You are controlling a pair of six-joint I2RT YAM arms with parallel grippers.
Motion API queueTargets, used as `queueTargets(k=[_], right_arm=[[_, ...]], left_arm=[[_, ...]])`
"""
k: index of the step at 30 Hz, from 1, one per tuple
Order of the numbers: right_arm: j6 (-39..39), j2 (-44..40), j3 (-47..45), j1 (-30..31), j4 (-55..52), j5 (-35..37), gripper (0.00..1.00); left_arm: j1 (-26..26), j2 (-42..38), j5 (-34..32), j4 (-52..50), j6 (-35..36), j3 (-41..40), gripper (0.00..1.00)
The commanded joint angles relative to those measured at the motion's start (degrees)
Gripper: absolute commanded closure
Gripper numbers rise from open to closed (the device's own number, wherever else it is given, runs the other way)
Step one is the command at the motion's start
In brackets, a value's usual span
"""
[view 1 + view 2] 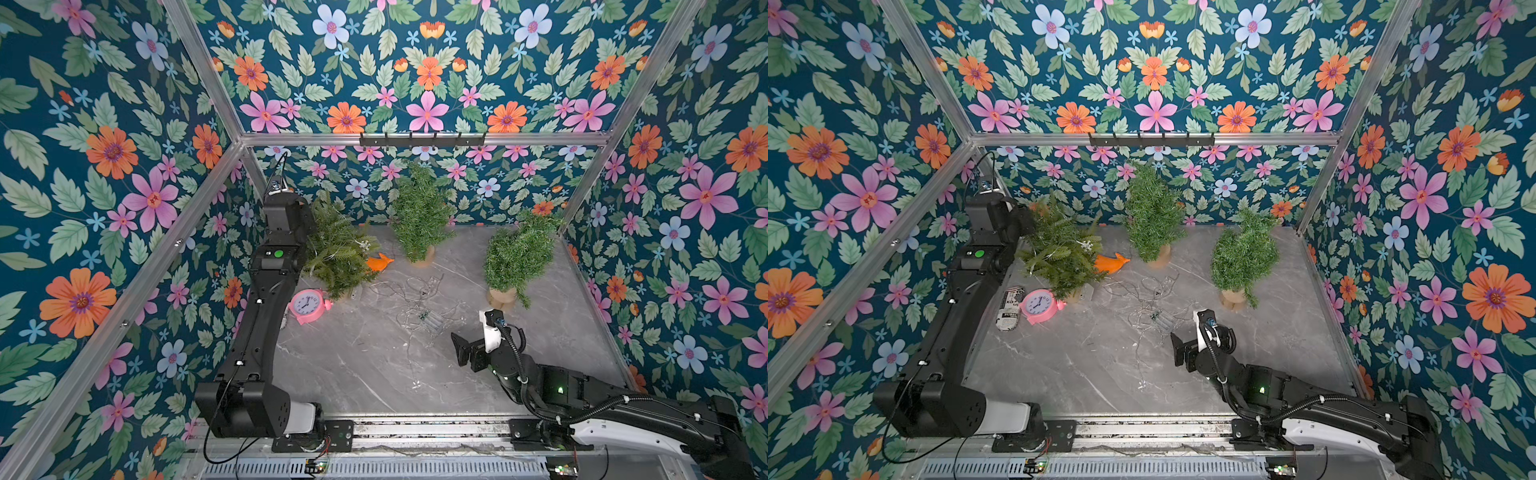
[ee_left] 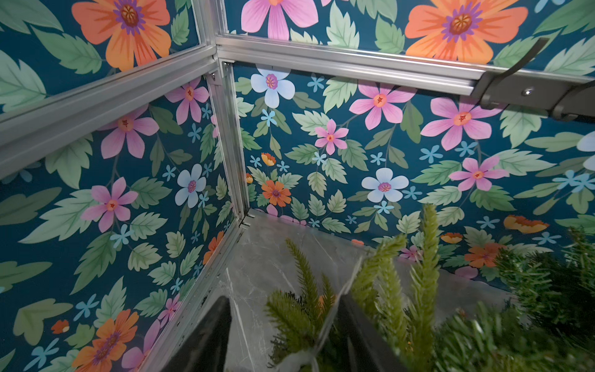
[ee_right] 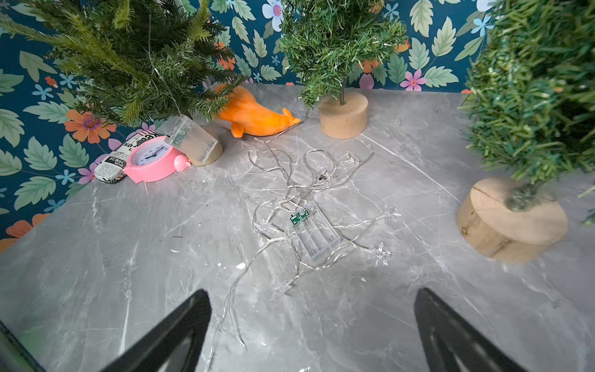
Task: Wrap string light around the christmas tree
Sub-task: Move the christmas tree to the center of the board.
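Three small green christmas trees on wooden bases stand at the back: left [image 1: 336, 249], middle [image 1: 419, 216] and right [image 1: 519, 253]. A clear string light [image 1: 419, 307] with snowflake bulbs lies tangled on the table, its battery box [image 3: 314, 232] in the middle. Another strand [image 2: 335, 309] runs over the left tree's top, past one finger of my left gripper [image 2: 285, 299]. That gripper's jaws stand apart around the branch tips. My right gripper [image 3: 312, 291] hovers open just short of the tangle, holding nothing.
A pink alarm clock [image 1: 307, 305], a newsprint pouch [image 1: 1009, 309] and an orange toy animal [image 1: 379, 262] lie around the left tree. A clear box [image 3: 193, 140] leans on its base. Flowered walls enclose the grey table [image 1: 353, 365]; a hook rack [image 1: 422, 139] hangs behind.
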Motion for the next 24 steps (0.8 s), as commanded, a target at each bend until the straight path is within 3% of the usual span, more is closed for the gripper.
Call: queueTargets(k=[1,3,6,12,16,20,24], right_arm=[[0.4,0.1,0.5,0.0,-0.1,0.2,0.01],[0.4,0.2,0.3,0.0,0.4,0.2,0.01],[0.7,0.5,0.7,0.0,-0.1,0.2,0.01],[0.1,0.2,1.2,0.0,-0.5,0.6,0.01],[-0.3,0.7,1.3,-0.4,0.0,0.5,0.01],[-0.3,1.6,1.9,-0.5,0.1,0.1,0.01],[-0.3,1.4,2.5,-0.5,-0.5,0.1,0.01]], left_arm=[[1.5,0.1,5.3,2.7,-2.0,-1.4,0.53],[1.9,1.2,10.6,3.4,-2.8,-1.1,0.66],[1.9,2.6,17.6,4.1,-3.2,-0.6,0.75],[1.9,2.4,14.2,3.0,-6.9,-0.6,0.8],[1.9,2.7,17.1,2.9,-10.8,-0.2,0.87],[1.9,3.7,21.2,4.2,-12.8,0.8,1.0],[2.0,3.7,22.4,7.1,-11.8,1.0,1.0]])
